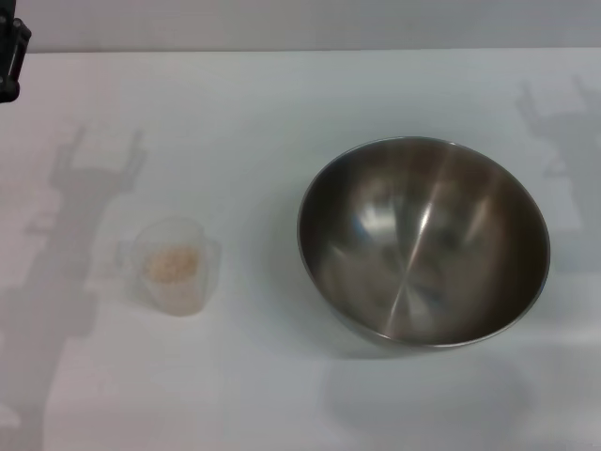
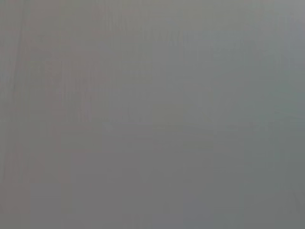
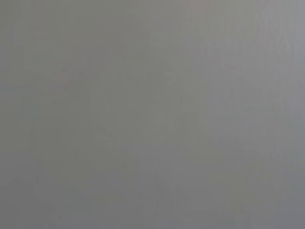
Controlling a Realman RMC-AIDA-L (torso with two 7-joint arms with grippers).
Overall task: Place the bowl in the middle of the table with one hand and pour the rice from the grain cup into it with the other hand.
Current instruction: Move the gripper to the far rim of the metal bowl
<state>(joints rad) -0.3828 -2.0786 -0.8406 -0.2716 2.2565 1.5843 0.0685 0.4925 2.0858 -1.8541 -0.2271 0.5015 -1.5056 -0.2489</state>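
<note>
Head view: grain cup [image 1: 176,266] left of bowl [image 1: 423,241], apart.

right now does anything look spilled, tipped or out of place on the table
Nothing stands out. The grain cup stands upright with the rice inside, none spilled on the table. The steel bowl sits empty, apart from the cup, right of centre.

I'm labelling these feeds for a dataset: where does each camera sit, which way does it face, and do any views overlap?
Head view: on the robot's head, looking forward and down at the plain white table, the large shiny steel bowl and the small clear plastic grain cup of pale rice; only a black arm part shows at the left edge.
Left wrist view: on the left arm; blank grey, nothing identifiable, no tool visible.
Right wrist view: on the right arm; equally blank.
Shared: nothing recognisable; both wrist views are featureless.
</note>
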